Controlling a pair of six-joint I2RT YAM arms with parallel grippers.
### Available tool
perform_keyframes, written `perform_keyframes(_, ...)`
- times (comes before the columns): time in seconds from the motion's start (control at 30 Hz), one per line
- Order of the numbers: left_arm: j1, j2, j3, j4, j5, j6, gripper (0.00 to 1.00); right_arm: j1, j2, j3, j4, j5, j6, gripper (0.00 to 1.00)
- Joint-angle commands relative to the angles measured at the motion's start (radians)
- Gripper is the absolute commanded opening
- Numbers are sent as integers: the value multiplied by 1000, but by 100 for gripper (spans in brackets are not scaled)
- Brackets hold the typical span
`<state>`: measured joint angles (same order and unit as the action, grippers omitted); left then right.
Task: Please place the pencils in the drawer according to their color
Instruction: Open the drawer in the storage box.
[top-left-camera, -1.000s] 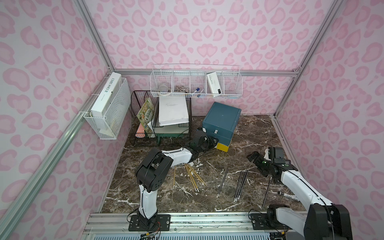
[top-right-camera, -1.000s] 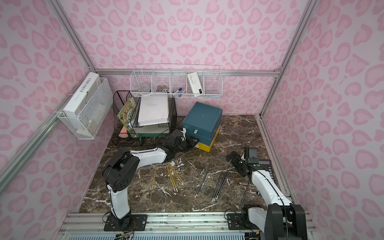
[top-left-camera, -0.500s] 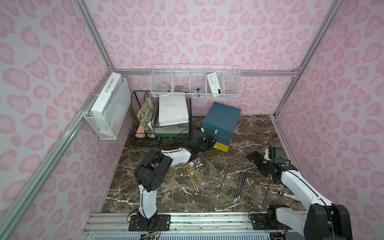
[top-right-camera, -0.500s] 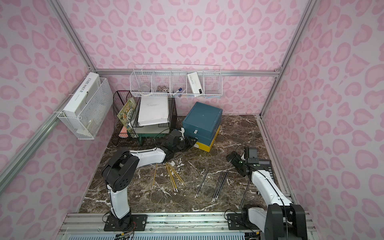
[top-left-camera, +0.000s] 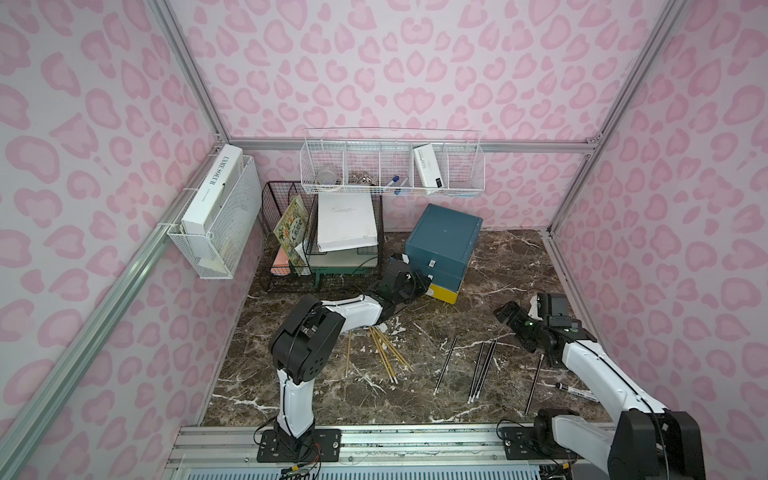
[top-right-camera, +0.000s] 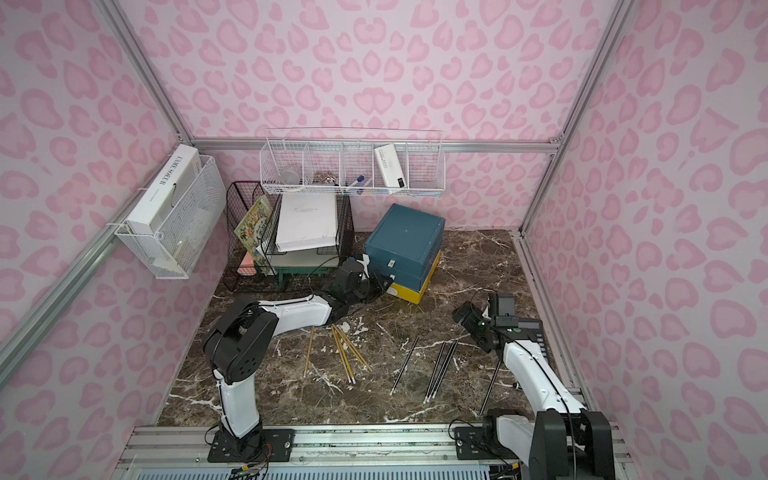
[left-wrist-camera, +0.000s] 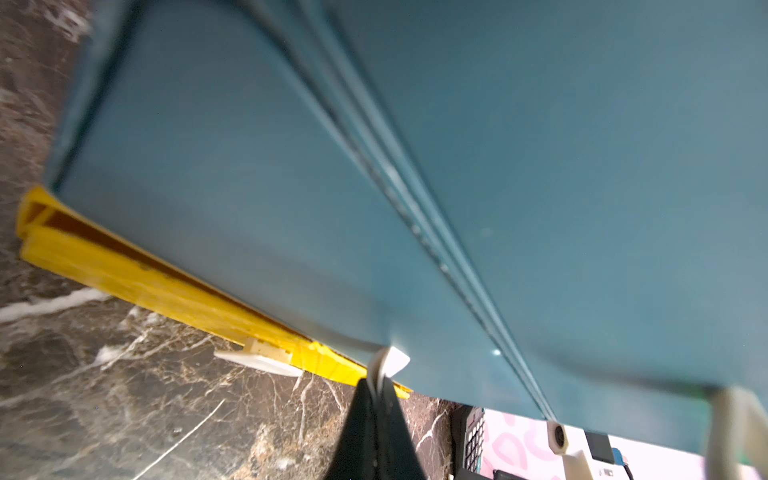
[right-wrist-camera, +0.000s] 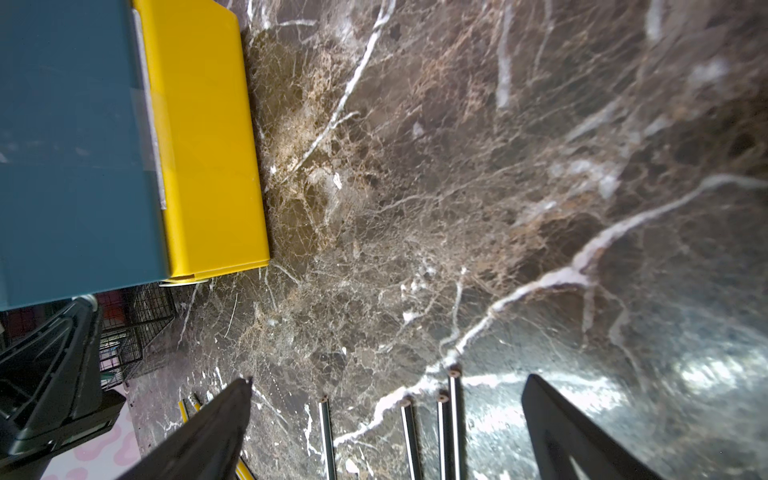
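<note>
The drawer (top-left-camera: 444, 237) is a dark-teal cabinet at the back; its lowest, yellow drawer (top-left-camera: 445, 291) stands slightly out. My left gripper (top-left-camera: 417, 280) is at the cabinet's front. In the left wrist view, the left gripper (left-wrist-camera: 376, 384) is shut on the middle teal drawer's small white handle (left-wrist-camera: 395, 359). Several yellow pencils (top-left-camera: 386, 351) and black pencils (top-left-camera: 482, 365) lie loose on the marble floor in both top views. My right gripper (top-left-camera: 505, 311) hovers open near the black pencils (right-wrist-camera: 455, 415), with nothing between the fingers of the right gripper (right-wrist-camera: 388, 380).
A black wire file rack (top-left-camera: 291, 249) with books stands left of the cabinet. White wire baskets hang on the back wall (top-left-camera: 390, 166) and the left wall (top-left-camera: 216, 216). A black-capped marker (top-left-camera: 575, 390) lies by the right arm.
The left gripper's jaws have closed onto the middle drawer's white handle. The right arm has not moved.
</note>
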<state>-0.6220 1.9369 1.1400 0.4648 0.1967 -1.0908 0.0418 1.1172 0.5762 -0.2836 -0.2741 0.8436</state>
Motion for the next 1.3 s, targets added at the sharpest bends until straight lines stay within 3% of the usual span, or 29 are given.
perform_keyframes(0.0, 1, -25, -3, 23, -12, 18, 0, 1, -4, 8, -1, -4, -7, 100)
perform_keyframes(0.67, -47, -236, -238, 6, -37, 14, 0, 13, -5, 1, 7, -5, 7, 100)
perform_keyframes(1.27, -99, -367, -343, -63, -75, 37, 0, 45, -2, -1, 14, 12, 31, 100)
